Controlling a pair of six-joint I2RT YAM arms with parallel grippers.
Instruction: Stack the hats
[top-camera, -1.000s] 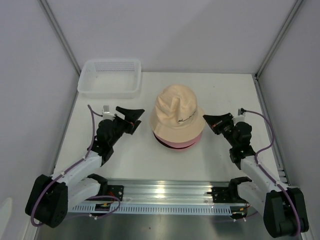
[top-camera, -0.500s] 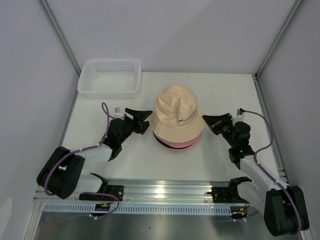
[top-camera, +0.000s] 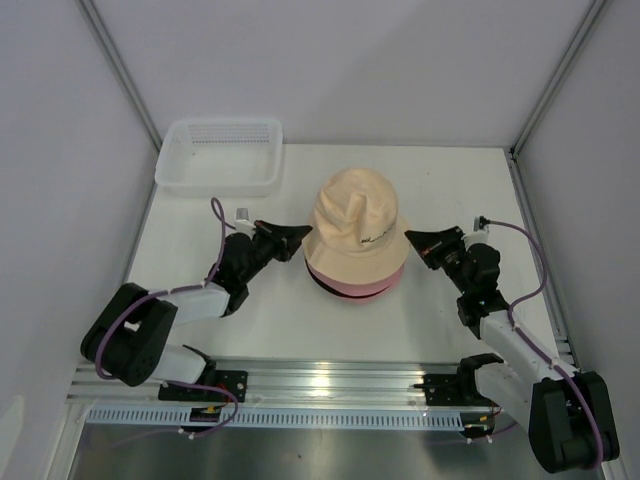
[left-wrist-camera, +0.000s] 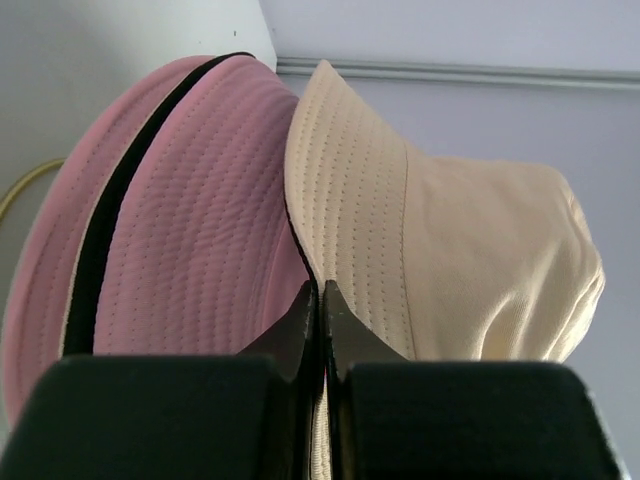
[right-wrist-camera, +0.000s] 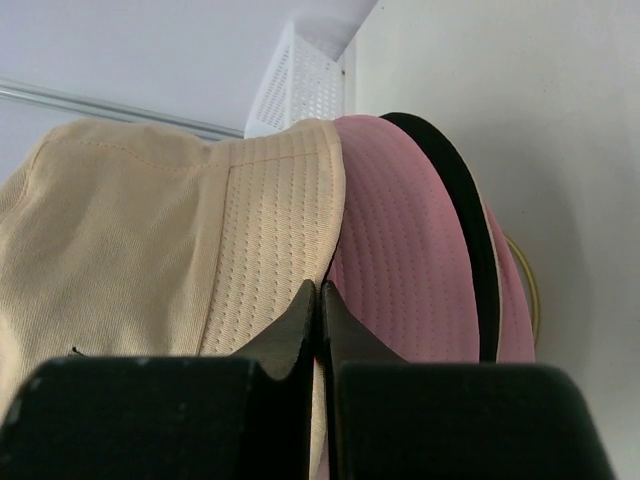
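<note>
**Both hands pinched on the beige brim, four hats stacked**

Top view: the beige hat (top-camera: 355, 215) sits on top of the pile, mid-counter (top-camera: 280, 320). Crown is up, with a dent in its top. The upper pink hat (top-camera: 350, 288) pokes out under the beige hat's near edge, with a sliver of the black hat (top-camera: 319, 281) beside it. The left hand (top-camera: 300, 233) touches the beige hat's left brim edge and the right hand (top-camera: 412, 240) touches its right brim edge. Both arms lie low over the counter. The white mesh basket (top-camera: 220, 155) is well apart from the beige hat, behind it and to its left.

Left wrist: left hand fingers are together, tips right at the beige hat's brim edge. A pale strip of that brim runs down between them, so it reads as clamped on the brim. Layers away from the beige hat: upper pink hat, then the thin line of the black hat, then the lower pink hat (left-wrist-camera: 45, 270). A thin tan ring (left-wrist-camera: 22, 185) peeks out past the lower pink hat.

Right wrist: mirror picture. Right hand fingers are together on the beige hat's brim edge, with pale fabric showing in the slit. The layer order is the same. The basket shows behind the beige hat.
</note>
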